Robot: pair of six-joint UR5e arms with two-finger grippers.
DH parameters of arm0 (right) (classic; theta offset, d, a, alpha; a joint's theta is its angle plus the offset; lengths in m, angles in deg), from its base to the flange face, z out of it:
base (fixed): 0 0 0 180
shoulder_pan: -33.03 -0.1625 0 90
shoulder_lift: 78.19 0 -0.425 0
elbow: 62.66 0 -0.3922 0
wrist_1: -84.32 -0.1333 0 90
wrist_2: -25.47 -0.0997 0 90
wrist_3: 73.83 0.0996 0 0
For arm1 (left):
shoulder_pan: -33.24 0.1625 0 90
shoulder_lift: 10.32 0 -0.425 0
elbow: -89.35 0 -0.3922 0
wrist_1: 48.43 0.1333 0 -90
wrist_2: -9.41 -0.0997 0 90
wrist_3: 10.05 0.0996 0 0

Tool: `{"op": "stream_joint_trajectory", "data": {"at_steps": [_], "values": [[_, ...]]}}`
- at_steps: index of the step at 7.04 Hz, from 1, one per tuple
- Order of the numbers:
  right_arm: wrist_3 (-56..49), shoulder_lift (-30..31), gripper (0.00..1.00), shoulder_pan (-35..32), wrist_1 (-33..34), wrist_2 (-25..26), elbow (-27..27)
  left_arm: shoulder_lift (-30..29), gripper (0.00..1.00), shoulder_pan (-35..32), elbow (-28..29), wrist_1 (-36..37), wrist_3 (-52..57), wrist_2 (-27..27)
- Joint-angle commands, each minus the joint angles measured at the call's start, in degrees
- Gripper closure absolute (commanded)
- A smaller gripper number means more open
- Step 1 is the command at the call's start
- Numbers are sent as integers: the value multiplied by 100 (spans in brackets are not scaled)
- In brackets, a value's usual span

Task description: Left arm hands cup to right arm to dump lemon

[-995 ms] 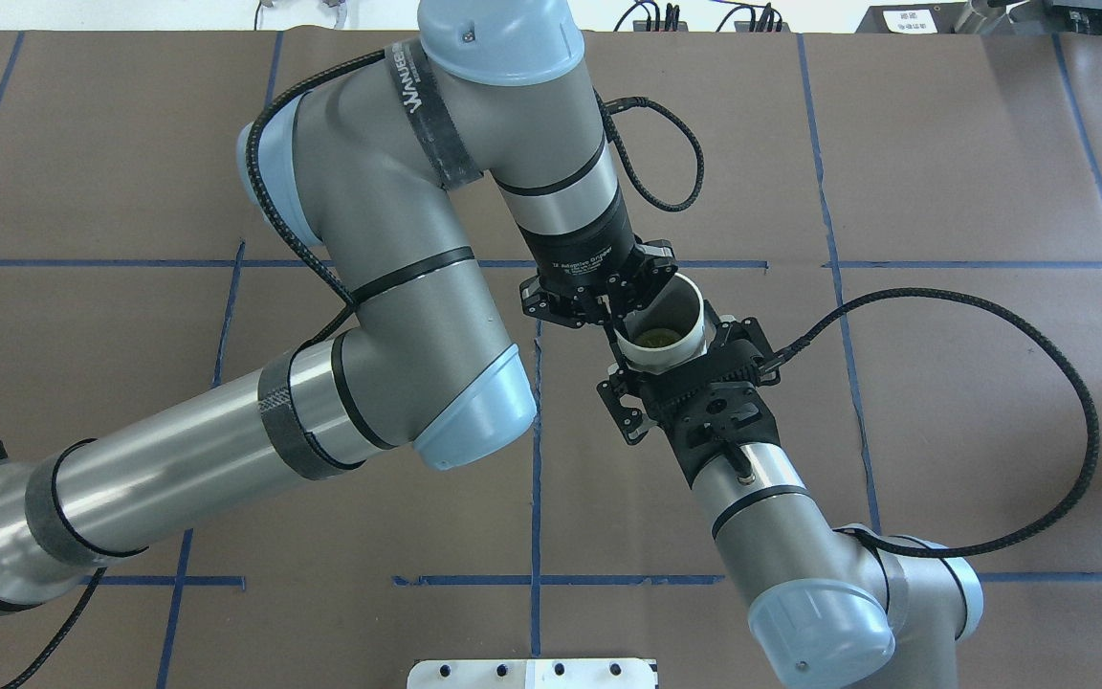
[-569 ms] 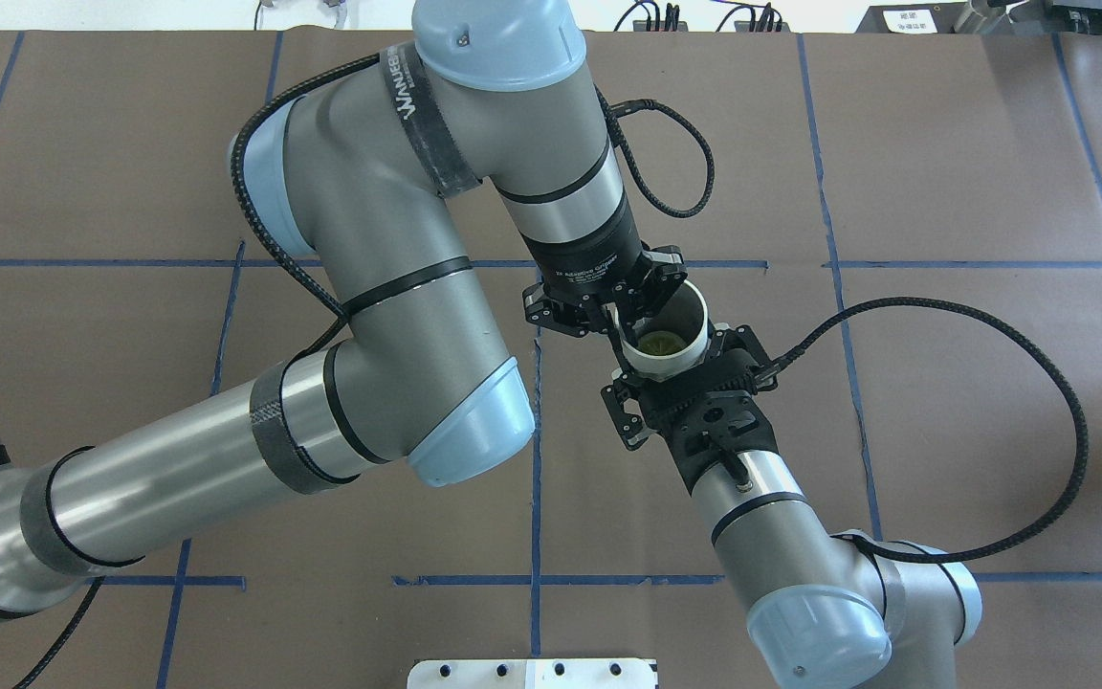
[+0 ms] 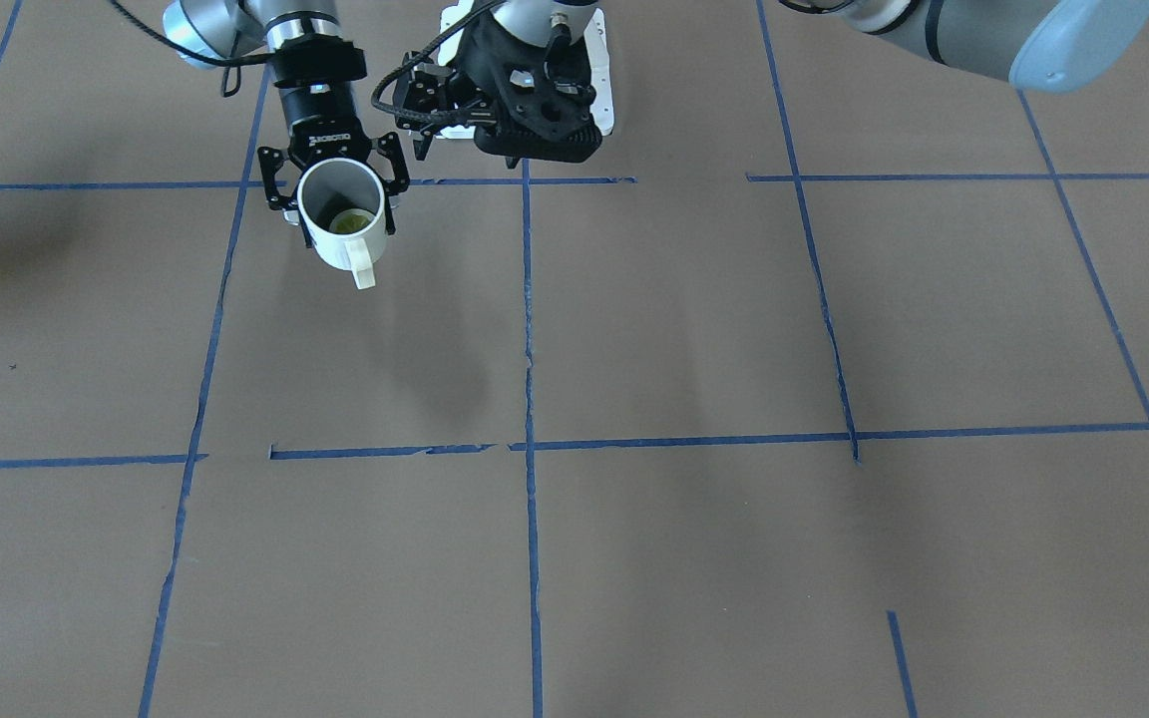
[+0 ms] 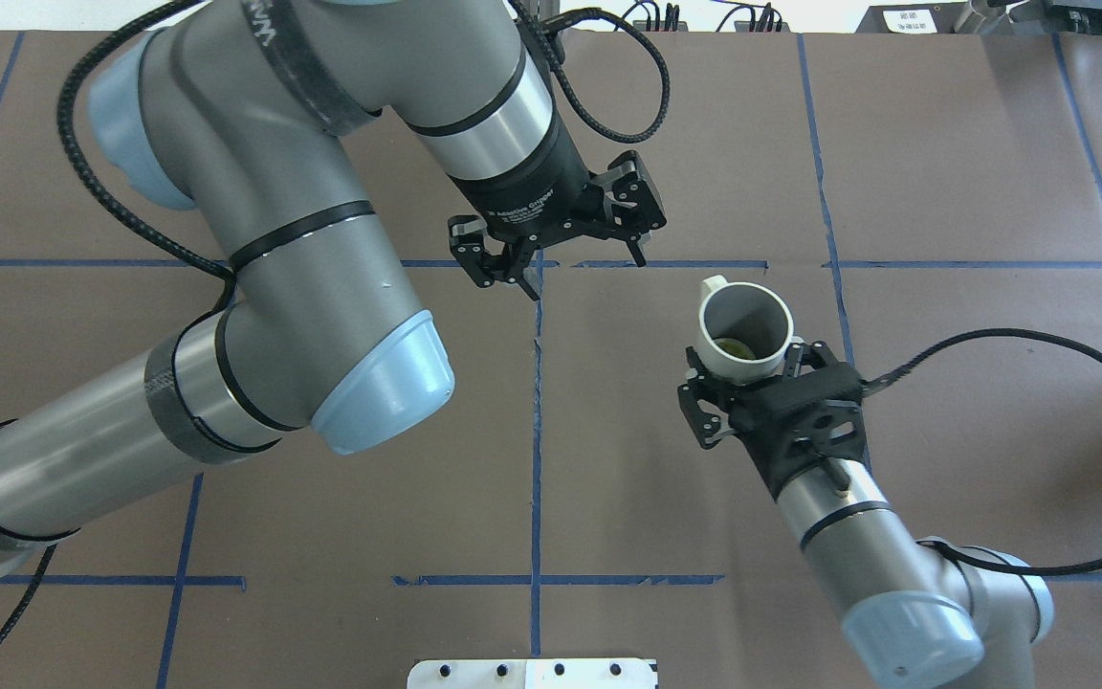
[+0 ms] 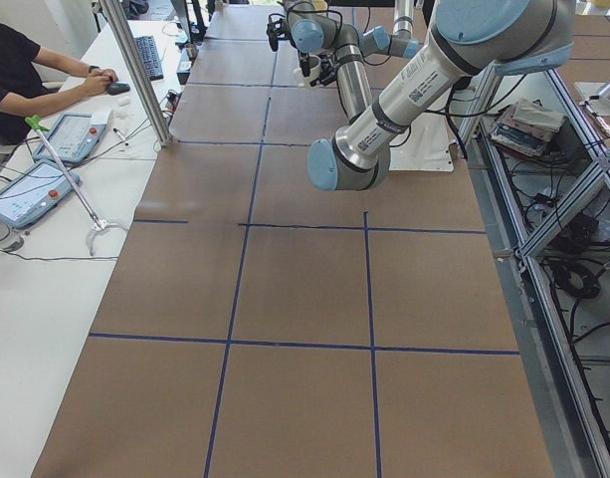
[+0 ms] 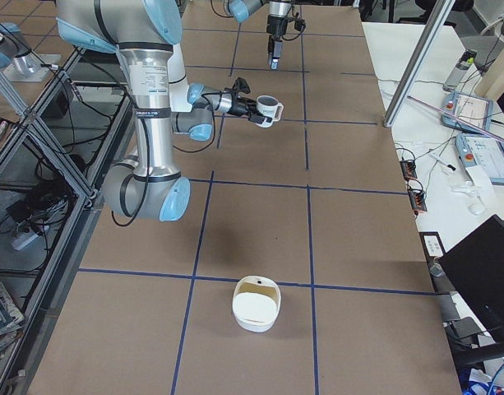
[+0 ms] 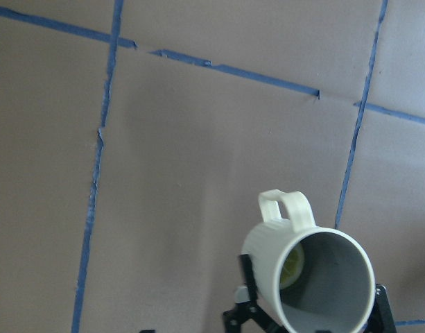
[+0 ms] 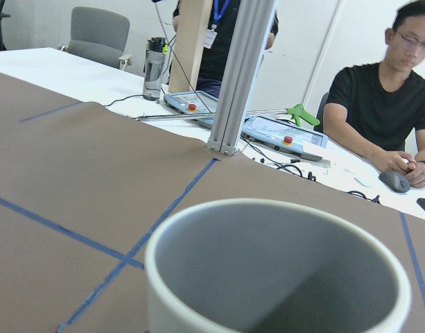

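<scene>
The cup, a white smooth mug with a grey inside, hangs above the table with its mouth roughly up. My right gripper is shut on its body from the near side. Its cream handle points away from my base. The lemon, a dull yellow-green piece, lies at the cup's bottom. My left gripper stands open and holds nothing, well to the left of the cup and apart from it. The left wrist view looks down on the cup and lemon. From the front, the cup shows in the right gripper.
Brown paper with blue tape lines covers the table. A white bowl-like container sits near the table's right end. A white plate lies at my base. A person sits at a desk beyond the far edge.
The left gripper has let go of the cup's rim, opened and drawn back to the left and away. The right arm has carried the cup to the right.
</scene>
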Motion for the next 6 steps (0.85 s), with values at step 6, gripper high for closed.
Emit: {"op": "stream_joint_trajectory", "data": {"at_steps": [6], "values": [[482, 3282, 97, -898, -5445, -684, 1314, 553, 0, -5, -258, -26, -15, -404]]}}
